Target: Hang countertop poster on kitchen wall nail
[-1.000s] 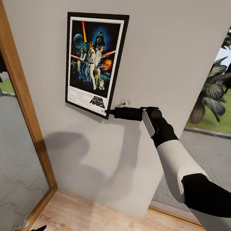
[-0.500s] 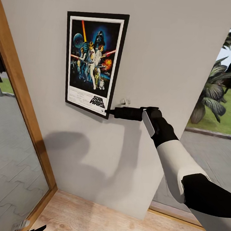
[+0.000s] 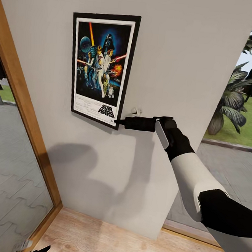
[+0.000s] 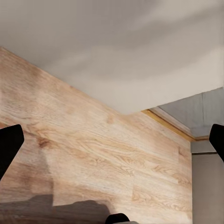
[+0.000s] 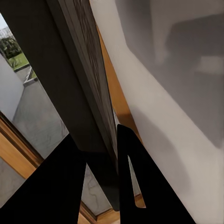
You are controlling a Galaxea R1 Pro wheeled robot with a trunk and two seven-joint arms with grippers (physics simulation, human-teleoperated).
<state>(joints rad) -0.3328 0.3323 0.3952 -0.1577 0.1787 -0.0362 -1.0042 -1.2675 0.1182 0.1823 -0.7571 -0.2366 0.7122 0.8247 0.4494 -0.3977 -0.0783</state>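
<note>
The Star Wars poster (image 3: 102,66) stands upright and flat against the pale wall (image 3: 193,51), its black frame and white border fully in view. My right gripper (image 3: 117,121) reaches in level from the right and is shut on the poster's lower right corner. In the right wrist view the frame's dark edge (image 5: 88,93) runs between the two black fingers (image 5: 133,177). My left gripper (image 4: 112,142) hangs low over the wooden floor, open and holding nothing. No nail head shows on the wall, and the kitchen countertop is out of view.
A small pale knob (image 3: 135,111) sticks out of the wall just above my right gripper. A wood-framed glass pane (image 3: 23,117) flanks the wall on the left. On the right a window (image 3: 243,98) looks onto plants and paving. Wooden floor (image 3: 112,239) lies below.
</note>
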